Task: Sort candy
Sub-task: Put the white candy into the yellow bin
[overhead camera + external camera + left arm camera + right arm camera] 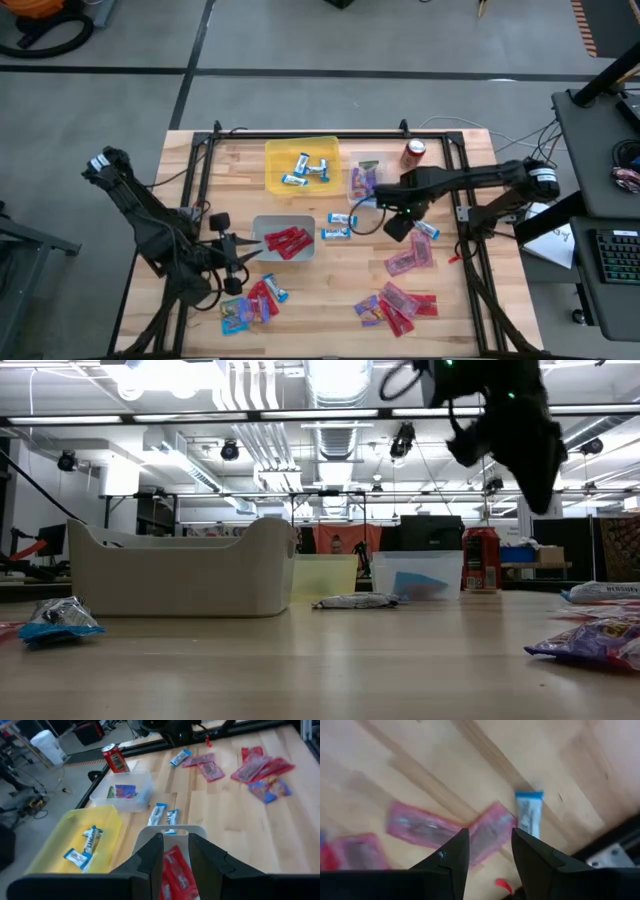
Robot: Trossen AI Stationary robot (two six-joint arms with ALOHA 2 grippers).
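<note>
Wrapped candy lies scattered on the wooden table: two blue-and-silver bars (339, 226), another bar (426, 230), pink packets (409, 256), a mixed pile (396, 306) and a second pile (250, 300). My left gripper (250, 252) (176, 842) is open above the left edge of the grey bin (262, 226), which holds red packets (176, 872). My right gripper (398, 225) (490, 840) is open and hangs above a pink packet (487, 836), with a blue bar (529, 815) beside it. In the low view the right gripper (510, 420) is well above the table.
The yellow bin (270, 150) holds blue-and-silver bars, and the clear bin (368, 163) holds a pink-purple packet. A red soda can (415, 152) stands beside the clear bin near the far edge. Black frame rails run along the table's left, right and far sides.
</note>
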